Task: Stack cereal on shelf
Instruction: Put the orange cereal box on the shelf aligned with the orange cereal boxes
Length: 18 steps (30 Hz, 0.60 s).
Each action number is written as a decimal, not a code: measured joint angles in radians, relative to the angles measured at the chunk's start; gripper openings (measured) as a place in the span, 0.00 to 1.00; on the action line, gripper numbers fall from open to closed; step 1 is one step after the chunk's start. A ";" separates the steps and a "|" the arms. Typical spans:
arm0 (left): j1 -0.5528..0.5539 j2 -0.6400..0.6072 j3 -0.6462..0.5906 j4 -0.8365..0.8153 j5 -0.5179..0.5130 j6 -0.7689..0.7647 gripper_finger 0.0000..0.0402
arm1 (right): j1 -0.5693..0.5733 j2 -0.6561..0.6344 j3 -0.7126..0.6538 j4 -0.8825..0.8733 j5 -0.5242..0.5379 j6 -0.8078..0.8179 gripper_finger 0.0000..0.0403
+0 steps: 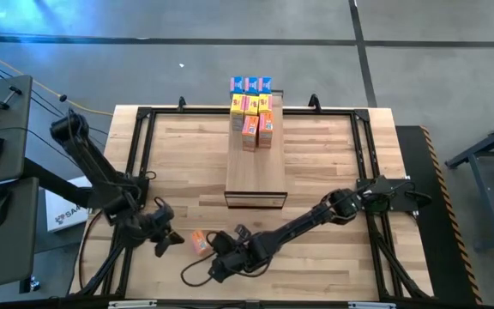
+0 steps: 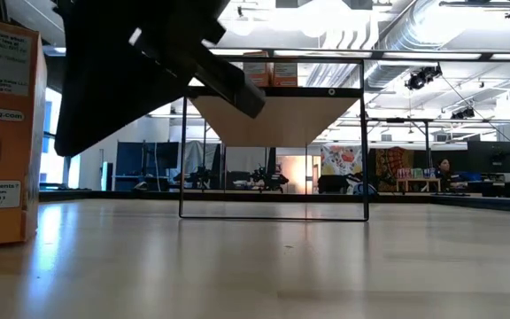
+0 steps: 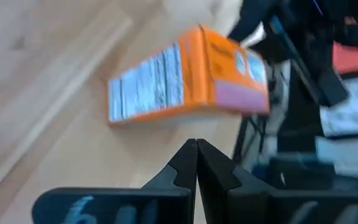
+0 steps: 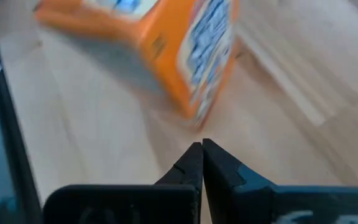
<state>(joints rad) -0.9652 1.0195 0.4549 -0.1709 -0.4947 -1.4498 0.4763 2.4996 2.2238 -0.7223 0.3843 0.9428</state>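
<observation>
Stacking: most cereal boxes [image 1: 252, 107] already sit on the shelf [image 1: 256, 176].
Remaining: one orange box [image 1: 200, 242] lies on the bench [image 1: 333, 154], between both arms.
Jaws: left gripper [image 1: 175, 240] and right gripper [image 1: 216, 241] closed, empty.

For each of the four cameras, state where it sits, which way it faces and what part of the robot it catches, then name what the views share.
High view: above the table, looking straight down; both arms, the shelf, stacked cereal, one orange box between the grippers.
Low view: at tabletop height, facing the room; a dark arm overhead, the shelf beyond.
Left wrist view: on the left arm, facing the orange box; the left gripper shut.
Right wrist view: on the right arm, facing the same box; the right gripper shut.
Shared: the orange box in all views.
</observation>
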 joint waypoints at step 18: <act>0.132 0.087 0.000 0.048 -0.150 0.025 0.01 | -0.020 -0.001 0.000 0.189 0.009 -0.066 0.00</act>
<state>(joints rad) -0.8330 1.1069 0.4549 -0.1233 -0.6449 -1.4244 0.4564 2.4985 2.2234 -0.5332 0.3931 0.8765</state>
